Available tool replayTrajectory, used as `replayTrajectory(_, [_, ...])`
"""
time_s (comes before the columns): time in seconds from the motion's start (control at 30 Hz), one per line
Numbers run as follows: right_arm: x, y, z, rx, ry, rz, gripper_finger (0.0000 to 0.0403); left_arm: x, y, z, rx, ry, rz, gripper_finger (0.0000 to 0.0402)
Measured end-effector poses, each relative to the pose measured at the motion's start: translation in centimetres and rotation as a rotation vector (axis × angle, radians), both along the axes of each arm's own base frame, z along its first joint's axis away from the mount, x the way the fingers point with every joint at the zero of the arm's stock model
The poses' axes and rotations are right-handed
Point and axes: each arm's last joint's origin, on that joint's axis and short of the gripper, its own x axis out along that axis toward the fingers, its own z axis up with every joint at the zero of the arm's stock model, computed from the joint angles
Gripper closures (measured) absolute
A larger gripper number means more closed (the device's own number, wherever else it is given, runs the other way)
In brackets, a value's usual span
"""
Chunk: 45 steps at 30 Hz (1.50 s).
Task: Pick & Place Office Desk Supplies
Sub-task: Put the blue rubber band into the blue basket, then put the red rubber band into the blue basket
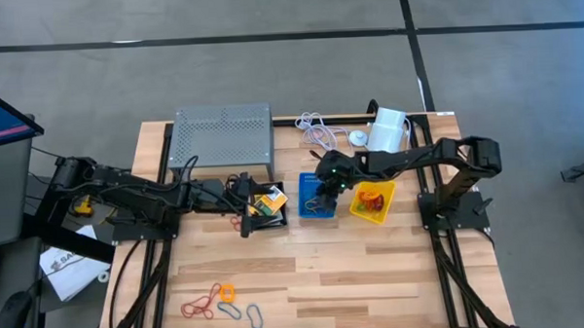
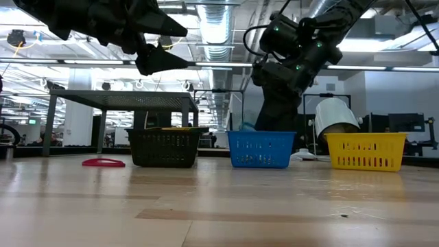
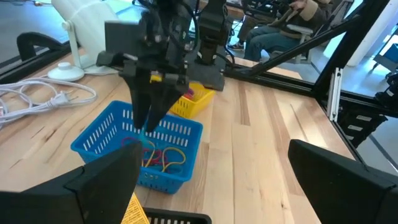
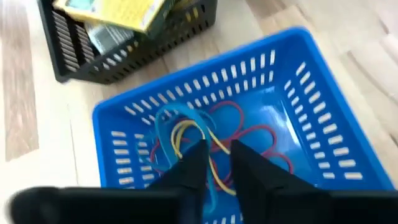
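Two grippers work: the right gripper, fingers slightly parted over loops in the blue bin; left gripper, spread wide, at its nine o'clock over the black bin.

Right gripper points down, arm stretched leftward, jaws parted by a narrow gap. Left gripper level, jaws spread wide, arm stretched rightward.

arms: dark, jointed – black cables along links | right gripper: black tapered fingers | wrist: green lights
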Motion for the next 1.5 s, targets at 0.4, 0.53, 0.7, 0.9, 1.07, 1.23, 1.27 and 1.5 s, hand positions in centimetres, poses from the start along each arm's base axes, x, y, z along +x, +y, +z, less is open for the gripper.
replayTrajectory(0.4, [-0.9, 0.0, 2.0, 0.009, -0.034, -0.028, 0.0156, 0.0, 0.4, 0.1, -0.127, -0.020, 0.067, 0.0005])
replayTrajectory(0.53, [-2.4, 0.3, 4.8, -0.005, -0.097, -0.028, 0.0158, 0.1, 0.1, 0.1, -0.170, -0.019, -0.023, 0.0005])
replayTrajectory(0.7, [-5.7, 0.9, 9.0, -0.015, -0.184, -0.036, 0.0175, -0.1, -0.1, -0.5, -0.208, 0.049, -0.060, 0.0005])
replayTrajectory(0.9, [-11.4, 2.0, 13.6, -0.033, -0.298, -0.089, 0.0199, -0.4, 0.4, -1.3, -0.303, 0.248, -0.007, 0.0005])
replayTrajectory(1.07, [-15.6, 3.2, 15.9, -0.051, -0.401, -0.109, 0.0221, -0.2, 0.2, 0.8, -0.292, 0.424, 0.005, 0.0027])
replayTrajectory(1.23, [-18.3, 4.0, 16.7, -0.052, -0.447, -0.117, 0.0245, -0.2, -0.4, 3.8, -0.177, 0.530, -0.020, 0.0066])
replayTrajectory(1.27, [-18.6, 4.1, 16.7, -0.050, -0.449, -0.124, 0.0249, -0.5, -0.4, 4.1, -0.153, 0.578, -0.008, 0.0074])
replayTrajectory(1.5, [-19.7, 5.1, 16.3, 0.008, -0.397, -0.103, 0.0275, -2.7, -0.6, 3.1, -0.025, 0.878, 0.058, 0.0111])
